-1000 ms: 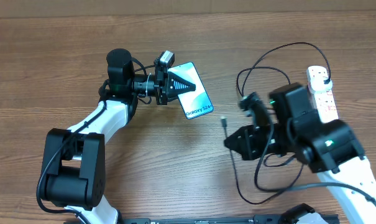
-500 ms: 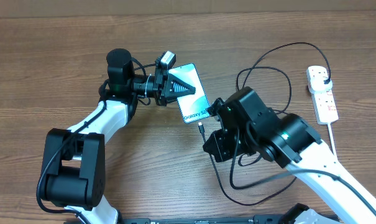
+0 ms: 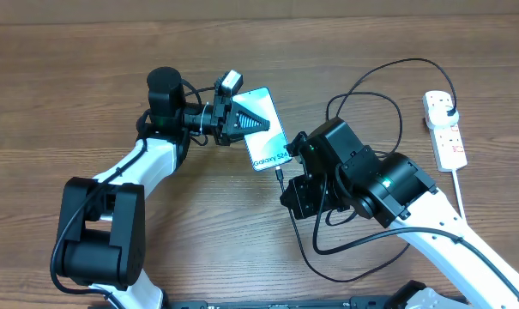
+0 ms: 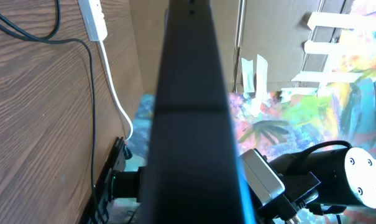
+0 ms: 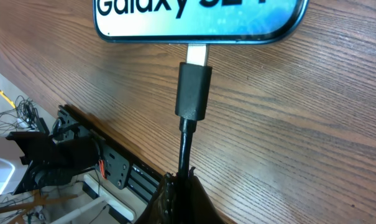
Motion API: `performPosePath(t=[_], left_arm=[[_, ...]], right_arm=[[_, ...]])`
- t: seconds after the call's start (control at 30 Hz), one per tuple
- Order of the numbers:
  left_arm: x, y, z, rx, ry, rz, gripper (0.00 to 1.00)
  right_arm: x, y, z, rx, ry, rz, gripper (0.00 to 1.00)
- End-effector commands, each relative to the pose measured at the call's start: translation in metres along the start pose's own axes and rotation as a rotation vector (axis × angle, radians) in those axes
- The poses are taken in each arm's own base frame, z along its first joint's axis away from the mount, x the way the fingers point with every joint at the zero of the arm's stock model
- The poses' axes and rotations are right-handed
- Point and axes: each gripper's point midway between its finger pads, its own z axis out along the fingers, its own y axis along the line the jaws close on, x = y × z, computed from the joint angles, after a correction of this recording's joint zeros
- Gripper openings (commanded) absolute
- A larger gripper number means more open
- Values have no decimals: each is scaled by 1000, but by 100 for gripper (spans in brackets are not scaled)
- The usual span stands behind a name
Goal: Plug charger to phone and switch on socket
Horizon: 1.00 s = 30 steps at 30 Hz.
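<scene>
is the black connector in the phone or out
Not fully in: the black connector shows bare silver tip at the slim cyan-screened phone.

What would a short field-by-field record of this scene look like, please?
phone: screen lit, gripped by the left end effector
connector: lined up with the phone's bottom edge, metal tip at the port, partly showing
cable: pinched just behind the connector by the right end effector
power strip: on the table's right side, black plug seated in it
switch: state cannot be told
</scene>
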Motion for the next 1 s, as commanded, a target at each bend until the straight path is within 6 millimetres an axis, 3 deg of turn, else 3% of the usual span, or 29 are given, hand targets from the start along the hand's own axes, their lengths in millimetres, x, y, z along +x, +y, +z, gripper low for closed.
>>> performPosePath(t=[0.0, 0.6, 0.97], left_arm=[[1, -8, 2, 7, 30, 62, 4], [1, -8, 2, 7, 29, 61, 4], [1, -8, 2, 7, 30, 62, 4]], right_arm=[[-1, 2, -2, -2, -12, -1, 4], [5, 9, -2, -47, 17, -54, 4], [2, 3, -2, -10, 1, -89, 4]])
